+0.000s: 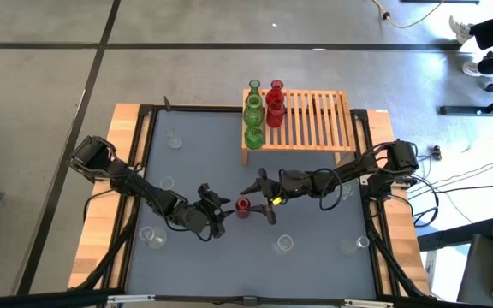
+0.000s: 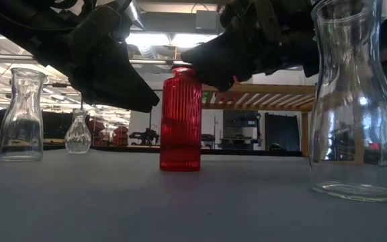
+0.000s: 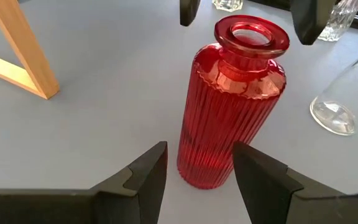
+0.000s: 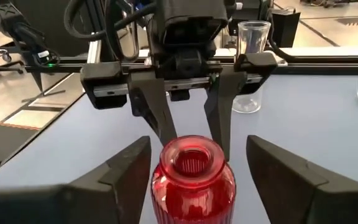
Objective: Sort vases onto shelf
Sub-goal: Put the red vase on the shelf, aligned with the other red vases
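— What sits closest in the low view?

— A big clear vase, empty, at the right edge. Past it the red bottle stands upright on the grey table, with nothing in it. Two more clear vases stand off to the left. My two grippers hang dark on either side of the bottle's upper part.

— And from above?

— The bottle stands mid-table between my left gripper and my right gripper, well apart from the shelf. Green vases and red vases line the shelf's left end.

— Your left wrist?

— My fingers stand apart just beside the bottle's body, not touching it. It is ribbed glass, translucent, with a flared lip.

— Your right wrist?

— My fingers are spread wide on either side of the bottle's neck, a gap showing on both sides. I hold nothing. A clear vase stands behind my other gripper.
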Robot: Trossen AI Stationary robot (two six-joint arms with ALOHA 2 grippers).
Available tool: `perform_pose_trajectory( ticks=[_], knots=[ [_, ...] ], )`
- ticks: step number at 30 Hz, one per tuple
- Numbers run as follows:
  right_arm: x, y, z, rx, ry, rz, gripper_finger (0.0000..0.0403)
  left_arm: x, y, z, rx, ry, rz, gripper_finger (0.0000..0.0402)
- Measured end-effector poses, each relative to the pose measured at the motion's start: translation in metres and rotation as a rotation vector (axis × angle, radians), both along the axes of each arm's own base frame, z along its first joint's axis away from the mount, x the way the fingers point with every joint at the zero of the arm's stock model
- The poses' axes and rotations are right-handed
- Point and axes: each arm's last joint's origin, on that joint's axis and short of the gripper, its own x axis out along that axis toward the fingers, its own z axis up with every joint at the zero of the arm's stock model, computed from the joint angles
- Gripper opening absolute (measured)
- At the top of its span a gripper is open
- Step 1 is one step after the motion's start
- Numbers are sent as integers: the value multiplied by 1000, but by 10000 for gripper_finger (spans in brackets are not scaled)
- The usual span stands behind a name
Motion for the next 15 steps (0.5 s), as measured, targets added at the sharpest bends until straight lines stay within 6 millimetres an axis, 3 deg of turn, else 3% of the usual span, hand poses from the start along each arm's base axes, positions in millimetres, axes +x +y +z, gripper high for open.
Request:
perform_pose_trajectory(
  ticks=[15],
  knots=[
    [19, 3, -10, -5, 49, 7, 236, 0, 0, 0, -6, 0, -5, 176]
  ],
)
